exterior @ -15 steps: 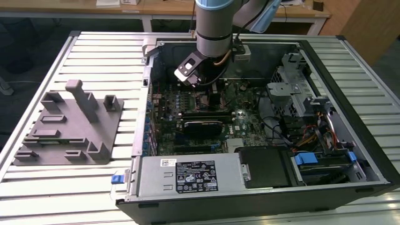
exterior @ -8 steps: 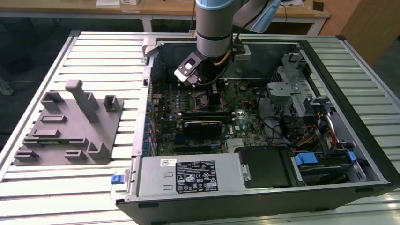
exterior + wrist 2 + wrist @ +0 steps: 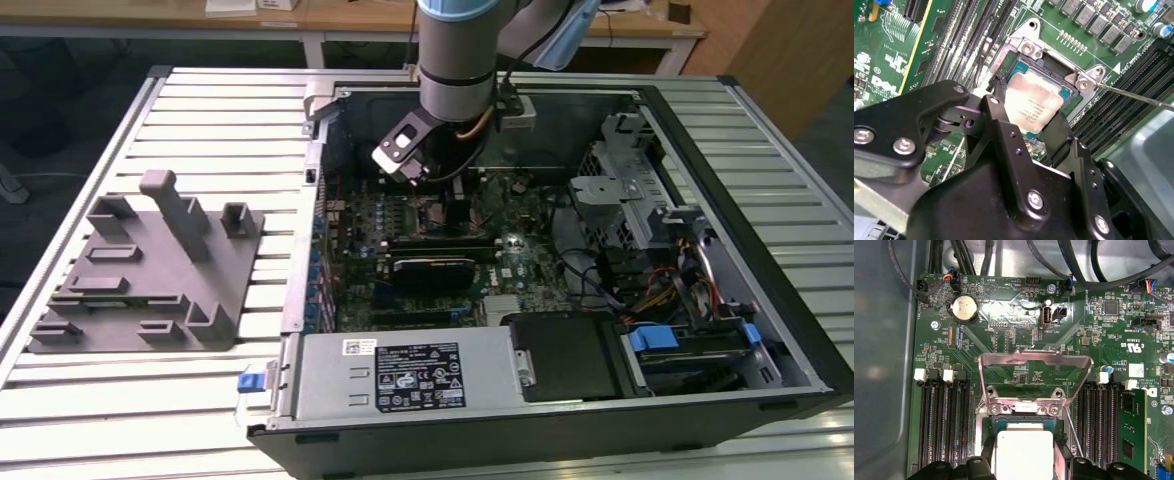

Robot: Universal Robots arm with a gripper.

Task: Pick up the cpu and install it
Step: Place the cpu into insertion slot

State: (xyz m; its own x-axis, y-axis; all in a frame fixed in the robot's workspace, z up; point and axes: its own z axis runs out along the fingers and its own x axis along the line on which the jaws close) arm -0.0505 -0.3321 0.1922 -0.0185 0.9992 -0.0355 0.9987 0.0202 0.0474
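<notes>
Even light; glare on the cpu (image 3: pixel 1023 455)

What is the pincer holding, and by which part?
The cpu, pinched at two opposite edges by the pincer, over the socket.

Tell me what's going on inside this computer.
The robot arm reaches down into the open computer case. Its gripper holds the cpu by two opposite edges at the motherboard's socket, whose metal retention frame stands flipped open. Whether the cpu is fully seated is unclear.
</notes>
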